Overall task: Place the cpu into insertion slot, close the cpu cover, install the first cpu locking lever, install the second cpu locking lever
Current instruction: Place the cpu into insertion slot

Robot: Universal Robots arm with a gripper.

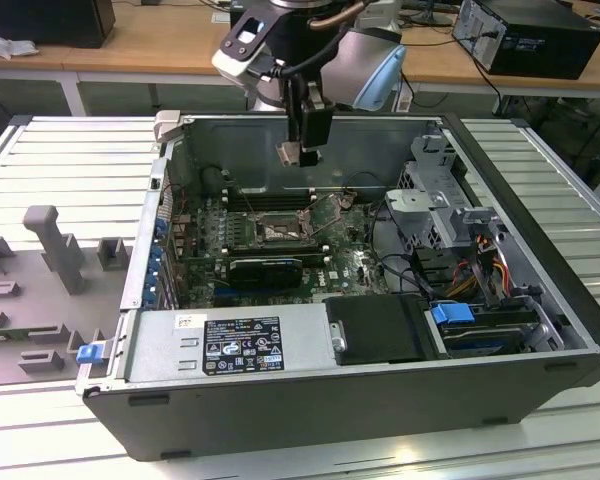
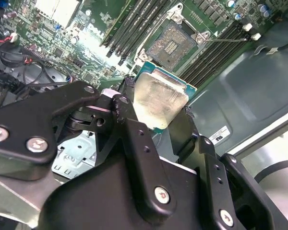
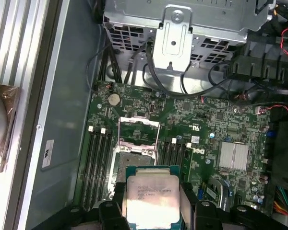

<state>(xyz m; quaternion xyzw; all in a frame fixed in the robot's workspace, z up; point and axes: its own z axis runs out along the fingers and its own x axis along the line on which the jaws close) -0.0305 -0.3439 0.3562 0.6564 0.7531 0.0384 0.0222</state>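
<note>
Tool (image 3: pixel 152 208) clenched on cpu (image 3: pixel 151 197) by its edges, above open insertion slot (image 3: pixel 134 155); looks light, stiff, probably fragile underneath (best held by edges)

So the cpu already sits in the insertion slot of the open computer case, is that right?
Not quite. The cpu is not in the insertion slot; the gripper holds it above the board, as the second wrist view shows.

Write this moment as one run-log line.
claw: shut on cpu | cpu: held above board, not seated | insertion slot: empty | cpu cover: open
</note>
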